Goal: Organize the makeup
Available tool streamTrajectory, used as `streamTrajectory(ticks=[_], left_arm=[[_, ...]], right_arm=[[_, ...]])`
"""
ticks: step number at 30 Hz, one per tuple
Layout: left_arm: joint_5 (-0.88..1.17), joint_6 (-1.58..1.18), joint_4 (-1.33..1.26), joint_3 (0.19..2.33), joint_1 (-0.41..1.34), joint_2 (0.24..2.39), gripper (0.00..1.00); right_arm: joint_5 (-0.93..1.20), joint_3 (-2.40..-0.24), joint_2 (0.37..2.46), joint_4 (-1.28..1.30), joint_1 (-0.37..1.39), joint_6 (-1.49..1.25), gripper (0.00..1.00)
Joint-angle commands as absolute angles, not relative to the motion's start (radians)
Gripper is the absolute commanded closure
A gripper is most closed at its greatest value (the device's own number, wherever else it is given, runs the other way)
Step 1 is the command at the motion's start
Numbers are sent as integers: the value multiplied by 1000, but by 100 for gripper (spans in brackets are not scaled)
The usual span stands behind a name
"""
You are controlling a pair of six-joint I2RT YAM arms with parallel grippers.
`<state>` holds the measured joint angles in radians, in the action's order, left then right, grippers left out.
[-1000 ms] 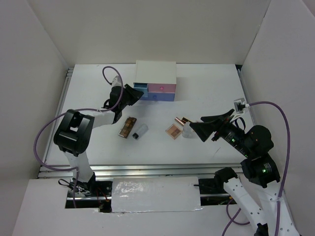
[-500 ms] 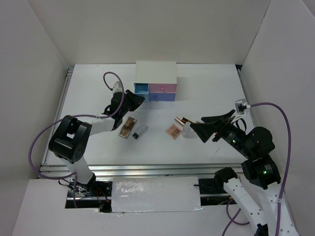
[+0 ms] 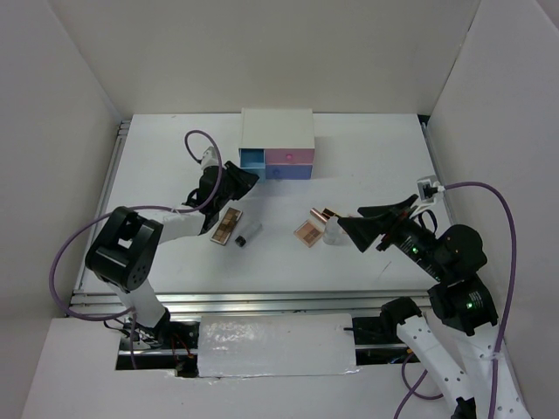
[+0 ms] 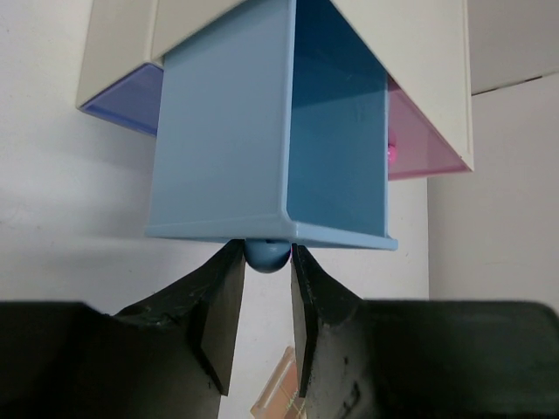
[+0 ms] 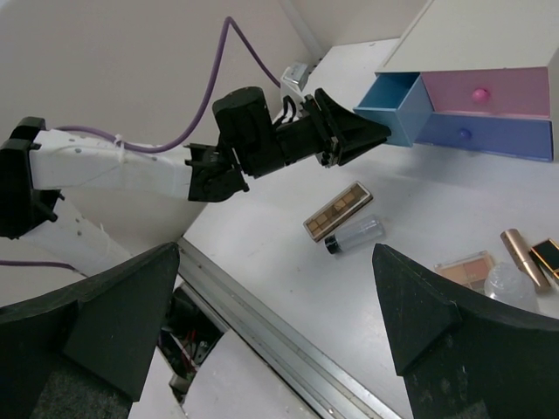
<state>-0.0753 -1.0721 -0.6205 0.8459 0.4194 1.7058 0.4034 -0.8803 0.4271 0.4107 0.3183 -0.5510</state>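
Observation:
My left gripper is shut on the round knob of the blue drawer, which sticks out of the white box. The drawer looks empty. The makeup lies on the table. A long brown palette and a clear bottle lie just on the near side of the left gripper. A pinkish square palette, a lipstick tube and a small clear bottle lie below my right gripper. The right gripper hangs wide open above the table, holding nothing.
The pink drawer and the purple-blue drawer of the box are closed. A metal rail runs along the table's near edge. White walls enclose the table on three sides.
The left gripper has drawn back a little on the knob, and the blue drawer has slid further out. The left arm's elbow has shifted. The right arm has not moved.

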Motion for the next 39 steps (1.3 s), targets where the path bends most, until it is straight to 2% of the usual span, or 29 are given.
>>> streamTrajectory(ticks=[1, 6, 11, 15, 19, 22, 23, 25, 26, 27, 31, 35, 39], left_arm=[[-89, -1063, -640, 830, 446, 1643, 60], [-95, -1063, -632, 821, 451, 1631, 69], [-91, -1075, -652, 789, 454, 1625, 67], [-103, -1083, -666, 756, 459, 1598, 73], [-97, -1086, -669, 732, 459, 1582, 73], [-98, -1088, -672, 713, 465, 1563, 60], [-98, -1086, -667, 712, 466, 1559, 46], [-101, -1083, -652, 716, 471, 1551, 31], [-101, -1080, -652, 718, 469, 1551, 12], [-98, -1078, -647, 719, 469, 1546, 1], [-86, -1075, -640, 716, 479, 1514, 1], [-95, -1052, -543, 727, 503, 1419, 1], [-169, -996, -280, 804, 558, 1295, 1]], right_arm=[[384, -879, 440, 364, 327, -537, 0], [382, -867, 449, 350, 328, -541, 0], [367, -861, 460, 348, 328, -534, 0], [351, -848, 469, 344, 327, -531, 0], [350, -827, 480, 324, 327, -535, 0], [330, -812, 500, 308, 327, -526, 0], [310, -805, 509, 304, 327, -523, 0], [290, -802, 543, 293, 327, -503, 0], [258, -802, 558, 291, 327, -496, 0], [238, -804, 599, 291, 327, -471, 0], [97, -844, 765, 354, 318, -408, 0], [-6, -956, 1038, 463, 246, -396, 1], [8, -1000, 1190, 463, 232, -368, 12]])
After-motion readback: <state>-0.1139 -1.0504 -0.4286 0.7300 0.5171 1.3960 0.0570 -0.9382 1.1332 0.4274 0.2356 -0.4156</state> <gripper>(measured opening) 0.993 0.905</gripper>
